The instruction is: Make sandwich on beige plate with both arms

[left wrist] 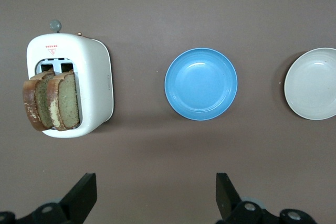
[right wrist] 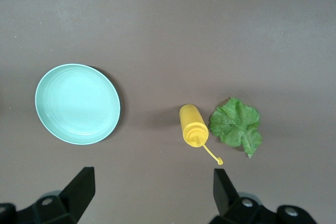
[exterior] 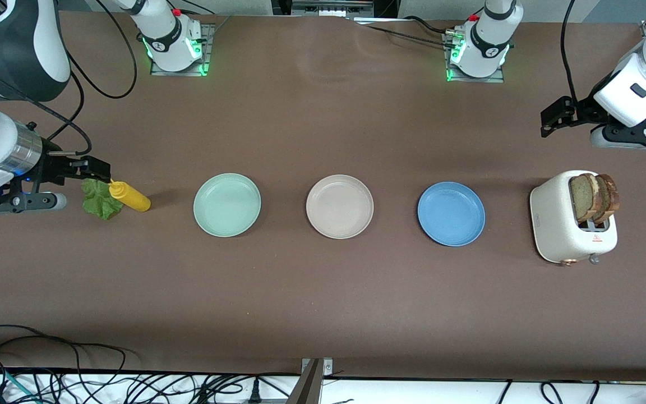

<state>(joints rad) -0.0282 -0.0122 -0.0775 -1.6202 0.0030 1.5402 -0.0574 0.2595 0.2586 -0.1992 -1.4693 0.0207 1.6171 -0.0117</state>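
The beige plate [exterior: 339, 206] lies empty in the middle of the row of plates and shows at the edge of the left wrist view [left wrist: 313, 83]. Two bread slices [exterior: 595, 196] [left wrist: 52, 100] stand upright in a white toaster [exterior: 564, 230] [left wrist: 92, 77] toward the left arm's end. A green lettuce leaf [exterior: 100, 200] [right wrist: 237, 124] lies on the table toward the right arm's end. My left gripper [exterior: 550, 119] [left wrist: 156, 198] hangs open and empty above the table near the toaster. My right gripper [exterior: 101, 168] [right wrist: 155, 192] is open and empty, up over the table beside the lettuce.
A mint-green plate [exterior: 226, 204] [right wrist: 77, 103] and a blue plate [exterior: 451, 213] [left wrist: 201, 83] flank the beige one, both empty. A yellow squeeze bottle [exterior: 130, 197] [right wrist: 192, 124] stands upright against the lettuce. Cables [exterior: 76, 381] run along the table's front edge.
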